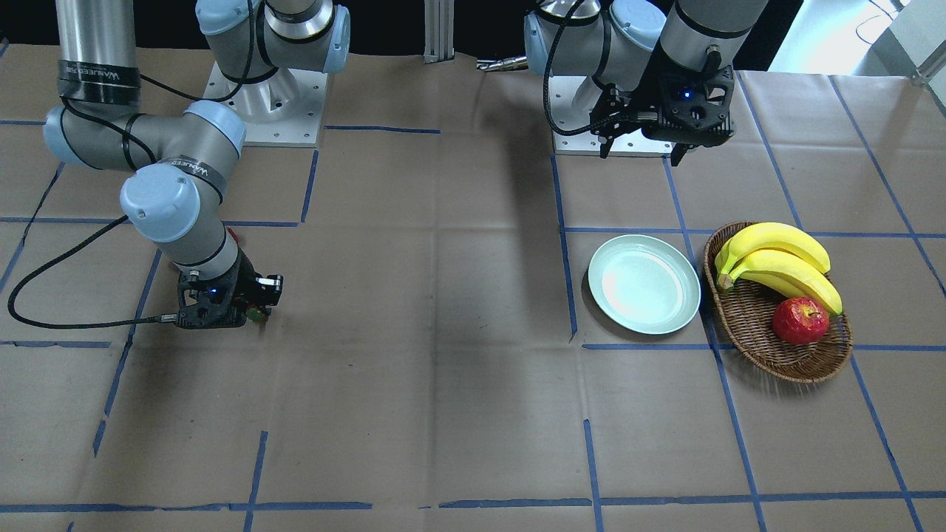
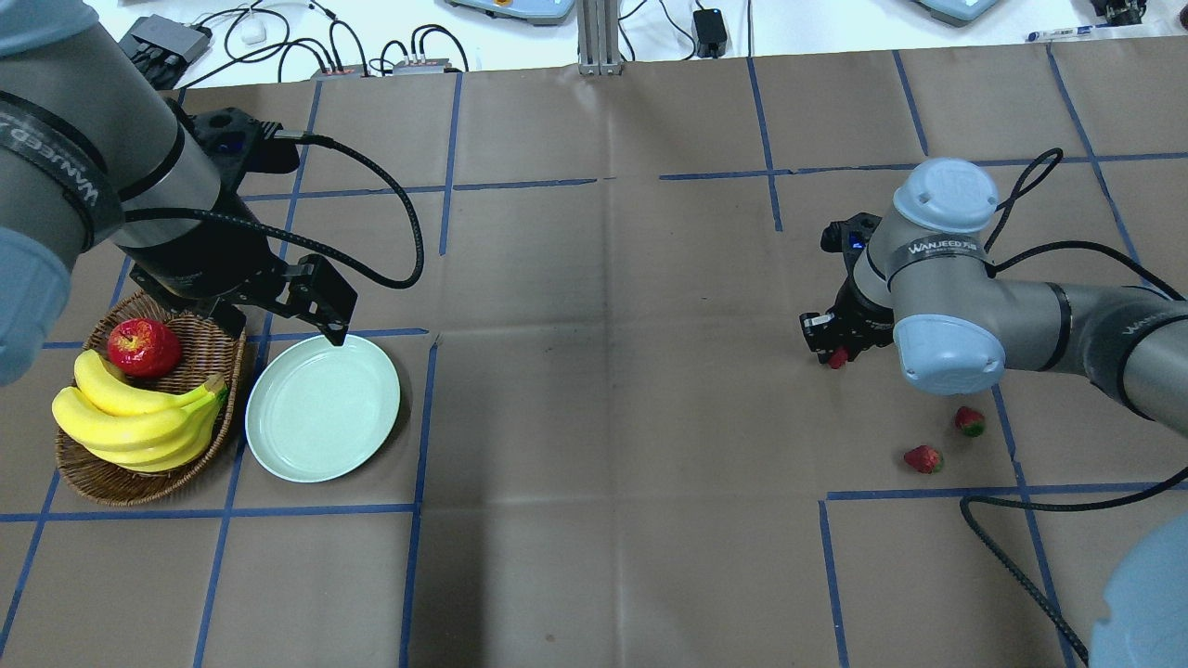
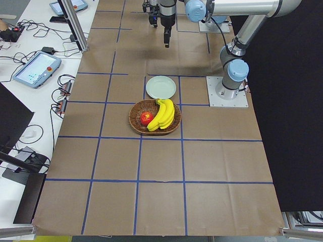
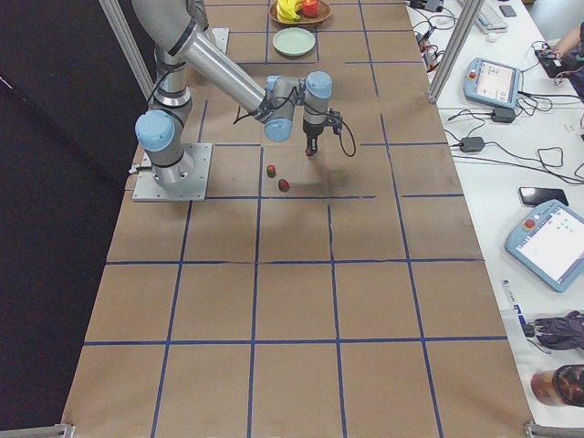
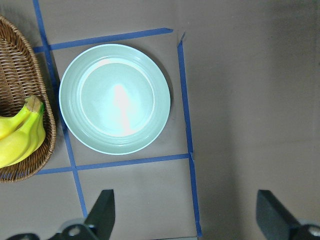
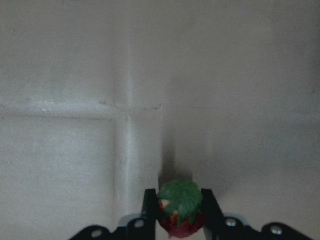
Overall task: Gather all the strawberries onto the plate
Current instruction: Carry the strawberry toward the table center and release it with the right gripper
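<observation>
My right gripper (image 6: 179,212) is shut on a strawberry (image 6: 180,206), red with a green cap, held low over the brown paper at the table's right side (image 2: 838,358). Two more strawberries (image 2: 970,421) (image 2: 923,458) lie on the paper near that arm, closer to the robot. The pale mint-green plate (image 2: 322,408) sits bare on the table's left side and shows left of the middle in the left wrist view (image 5: 115,99). My left gripper (image 5: 185,217) is open and empty, hovering above the plate's near edge (image 1: 641,150).
A brown wicker basket (image 2: 88,473) with a bunch of bananas (image 2: 130,417) and a red apple (image 2: 143,347) stands right beside the plate, on its outer side. Blue tape lines grid the brown paper. Cables trail from both arms.
</observation>
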`<state>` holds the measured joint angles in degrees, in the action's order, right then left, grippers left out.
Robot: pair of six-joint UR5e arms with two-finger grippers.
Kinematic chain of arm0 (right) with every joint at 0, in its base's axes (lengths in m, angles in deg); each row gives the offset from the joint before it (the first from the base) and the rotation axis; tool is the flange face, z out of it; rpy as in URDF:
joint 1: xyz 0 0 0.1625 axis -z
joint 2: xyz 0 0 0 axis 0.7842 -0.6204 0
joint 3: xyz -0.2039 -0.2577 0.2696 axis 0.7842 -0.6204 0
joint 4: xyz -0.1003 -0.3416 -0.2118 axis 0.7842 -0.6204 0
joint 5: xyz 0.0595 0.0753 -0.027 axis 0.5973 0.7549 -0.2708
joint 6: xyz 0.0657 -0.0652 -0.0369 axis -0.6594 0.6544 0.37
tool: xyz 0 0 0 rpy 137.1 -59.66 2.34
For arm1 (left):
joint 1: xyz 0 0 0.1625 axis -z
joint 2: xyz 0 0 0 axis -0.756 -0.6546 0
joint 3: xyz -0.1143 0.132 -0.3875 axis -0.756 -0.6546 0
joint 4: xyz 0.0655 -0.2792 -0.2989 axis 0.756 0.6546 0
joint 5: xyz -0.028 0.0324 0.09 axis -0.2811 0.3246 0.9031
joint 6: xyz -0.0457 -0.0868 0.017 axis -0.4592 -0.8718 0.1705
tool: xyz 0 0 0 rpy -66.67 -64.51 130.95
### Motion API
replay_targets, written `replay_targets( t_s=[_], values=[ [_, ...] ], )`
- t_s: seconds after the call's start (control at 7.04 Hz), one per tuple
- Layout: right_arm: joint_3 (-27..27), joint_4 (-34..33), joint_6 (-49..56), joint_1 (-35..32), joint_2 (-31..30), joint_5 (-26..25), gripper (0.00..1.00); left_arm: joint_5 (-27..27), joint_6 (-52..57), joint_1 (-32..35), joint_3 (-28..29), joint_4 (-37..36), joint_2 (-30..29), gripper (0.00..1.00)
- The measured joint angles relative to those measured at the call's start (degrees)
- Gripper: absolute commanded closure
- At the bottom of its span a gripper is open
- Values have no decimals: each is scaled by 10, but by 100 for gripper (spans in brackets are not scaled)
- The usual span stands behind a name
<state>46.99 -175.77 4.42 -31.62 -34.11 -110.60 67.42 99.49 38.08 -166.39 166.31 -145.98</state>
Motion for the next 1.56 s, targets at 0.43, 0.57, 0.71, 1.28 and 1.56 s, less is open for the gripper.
replay_targets(
  t_s=[0.43, 0.57, 0.71, 1.28, 1.56],
  values=[
    [-86, 60, -103, -101, 2, 1, 93, -1, -1, 0, 0, 0, 0, 0],
    [-137, 75, -182, -177, 30, 2, 93, -1, -1, 0, 0, 0, 0, 0],
    [-177, 80, -243, -230, 60, 3, 93, -1, -1, 0, -1, 0, 0, 0],
    [-233, 82, -326, -313, 145, 1, 66, 1, 2, 0, -1, 2, 3, 0],
    [-232, 86, -328, -309, 150, -1, 0, 4, -1, 0, -2, 7, -3, 0]
  ],
)
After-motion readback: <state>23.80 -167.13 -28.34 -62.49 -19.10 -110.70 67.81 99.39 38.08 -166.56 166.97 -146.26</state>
